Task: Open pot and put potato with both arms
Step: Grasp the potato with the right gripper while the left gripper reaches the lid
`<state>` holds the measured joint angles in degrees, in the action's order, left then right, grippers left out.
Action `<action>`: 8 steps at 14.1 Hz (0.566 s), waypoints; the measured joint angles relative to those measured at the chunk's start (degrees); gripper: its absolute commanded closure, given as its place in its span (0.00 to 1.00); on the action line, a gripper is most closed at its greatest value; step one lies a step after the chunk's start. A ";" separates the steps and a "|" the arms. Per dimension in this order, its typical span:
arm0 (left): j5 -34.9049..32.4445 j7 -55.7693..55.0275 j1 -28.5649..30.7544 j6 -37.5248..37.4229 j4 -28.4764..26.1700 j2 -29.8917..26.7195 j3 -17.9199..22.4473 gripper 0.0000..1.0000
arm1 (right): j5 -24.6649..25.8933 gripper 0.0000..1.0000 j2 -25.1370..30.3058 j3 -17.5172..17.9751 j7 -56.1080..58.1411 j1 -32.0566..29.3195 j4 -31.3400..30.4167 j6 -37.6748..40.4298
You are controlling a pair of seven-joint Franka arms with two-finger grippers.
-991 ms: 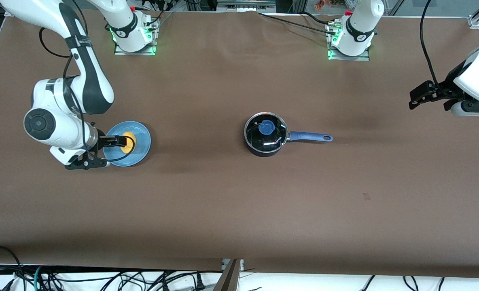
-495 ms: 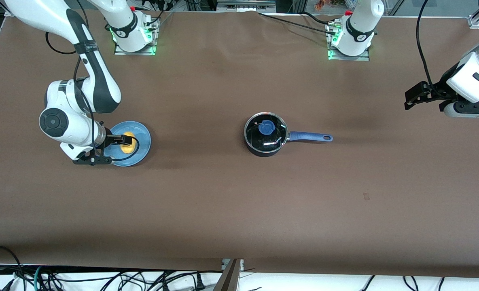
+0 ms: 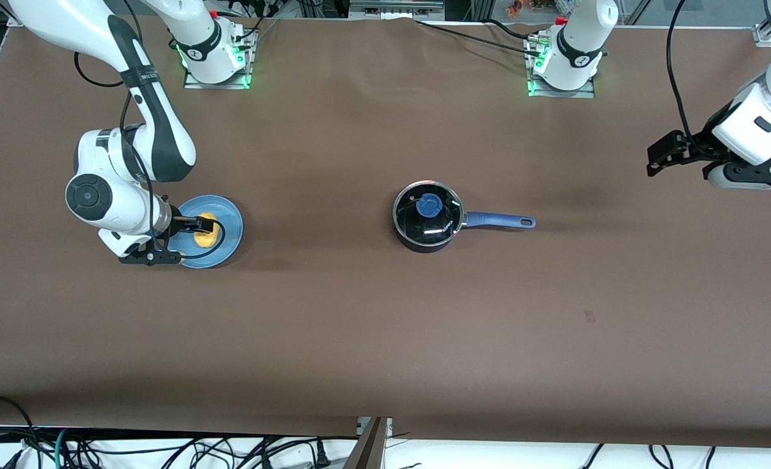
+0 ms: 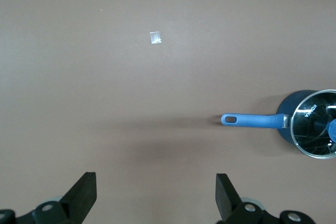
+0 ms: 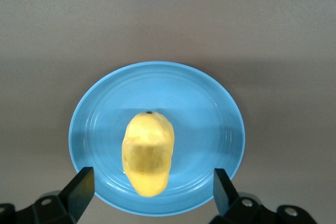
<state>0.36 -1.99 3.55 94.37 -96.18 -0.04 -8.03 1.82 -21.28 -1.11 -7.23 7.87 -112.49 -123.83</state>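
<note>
Brown surface (image 3: 372, 326) carries everything, and we judge the task barely begun: the glass lid (image 3: 426, 210) w/ its blue knob sits on the pot (image 3: 424, 240), and the potato (image 3: 206, 230) lies on the light-blue plate (image 3: 229, 225) toward the right arm's end.

Right claw (image 3: 198, 227) hovers just over the potato, fingers spread wide w/ nothing between them; no grasp made. Left claw (image 3: 659, 156) hangs over bare surface at the left arm's end, well apart from the pot, also spread and empty.

Left to do, as we see it: lift the lid, pick the potato, drop it in the pot.

Views differ. Front view shows both arms and the spacing of plate vs. pot near mid-surface. Right wrist view shows the potato (image 5: 148, 152) lying on the plate (image 5: 210, 108) between the fingertips (image 5: 80, 184), its lumpy skin clear. Left wrist view shows the pot's blue handle (image 4: 252, 120) pointing toward the left claw (image 4: 156, 195), plus a small pale scrap (image 4: 155, 37) on the surface.
</note>
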 measured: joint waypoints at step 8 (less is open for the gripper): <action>1.79 -0.80 -2.22 -4.84 2.68 12.29 -5.06 0.00 | 0.01 0.00 0.02 -0.02 0.00 0.00 -0.10 -0.09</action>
<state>2.15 -2.79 1.33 89.52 -93.50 12.25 -13.08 1.84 -21.27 -1.13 -7.23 7.87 -112.59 -123.92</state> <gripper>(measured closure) 0.000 0.000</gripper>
